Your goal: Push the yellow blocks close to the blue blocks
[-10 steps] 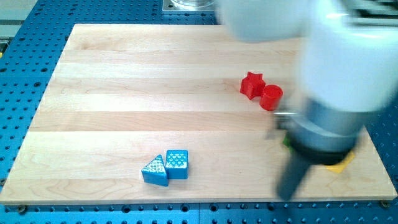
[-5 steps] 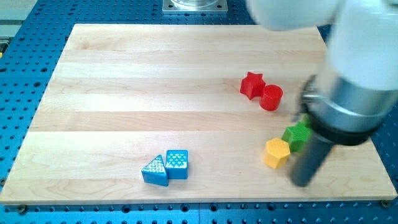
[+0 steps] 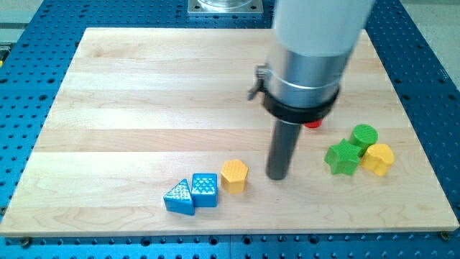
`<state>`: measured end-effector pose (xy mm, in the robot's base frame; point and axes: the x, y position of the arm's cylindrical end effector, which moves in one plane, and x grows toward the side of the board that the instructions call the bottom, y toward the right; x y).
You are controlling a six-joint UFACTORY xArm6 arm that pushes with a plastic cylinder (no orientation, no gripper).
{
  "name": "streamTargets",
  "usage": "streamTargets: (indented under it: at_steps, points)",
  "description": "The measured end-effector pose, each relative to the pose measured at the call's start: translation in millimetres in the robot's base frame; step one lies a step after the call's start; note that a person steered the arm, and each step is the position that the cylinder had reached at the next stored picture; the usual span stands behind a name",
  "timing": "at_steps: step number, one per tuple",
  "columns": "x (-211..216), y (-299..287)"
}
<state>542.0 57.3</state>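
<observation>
Beside the blue square block (image 3: pixel 205 190): yellow hexagon block (image 3: pixel 234 175) is resting close.
Risk: my tip (image 3: pixel 277 175) is risking scattering the green star block (image 3: pixel 343 157) when fetching the far yellow block (image 3: pixel 378 159).
Claw: none here.

Yellow hexagon block (image 3: pixel 234 175): lies flat on the surface near the view's bottom, just right of the blue square block, touching it or nearly so.
Yellow block (image 3: pixel 378 159): rounded shape, at the view's right, well apart from the blue pair.
Blue square block (image 3: pixel 205 190): patterned top, touching the blue triangle.
Blue triangle block (image 3: pixel 179 197): patterned top, leftmost of the row, near the view's bottom.
</observation>
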Motion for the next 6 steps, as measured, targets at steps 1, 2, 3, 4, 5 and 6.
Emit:
streamTargets:
  at_steps: [1,2,3,4,5,6]
  points:
    - [8.9,5.5]
    - [48.3,114.3]
    - [27.5,239.4]
    - [-28.3,248.7]
    - [-19.8,178.5]
    - [9.2,108.5]
